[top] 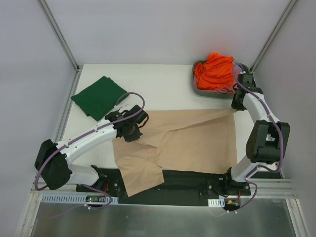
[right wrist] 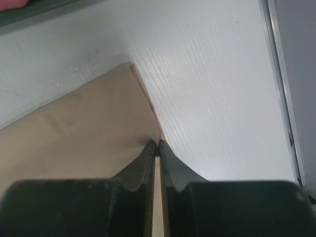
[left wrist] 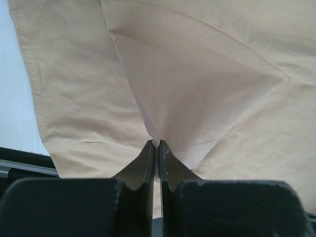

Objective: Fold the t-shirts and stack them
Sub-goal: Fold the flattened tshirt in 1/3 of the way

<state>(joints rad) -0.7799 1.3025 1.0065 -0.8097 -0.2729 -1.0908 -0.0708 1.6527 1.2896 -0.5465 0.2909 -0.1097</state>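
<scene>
A large beige t-shirt (top: 187, 140) lies spread across the middle of the white table (top: 163, 81), one part hanging over the near edge. My left gripper (top: 134, 129) is shut on a fold at its left side; in the left wrist view the beige cloth (left wrist: 197, 74) rises pinched between the fingertips (left wrist: 148, 153). My right gripper (top: 239, 104) is shut on the shirt's far right corner (right wrist: 98, 123). A folded dark green t-shirt (top: 98, 96) lies at the far left. Orange t-shirts (top: 213, 71) fill the grey tub (top: 197, 89), with a bit of pink at its edge.
The grey tub stands at the far right corner, just behind my right gripper. A metal frame rail (right wrist: 281, 94) runs along the table's right edge. The black base plate (top: 187, 180) lies at the near edge under the hanging cloth.
</scene>
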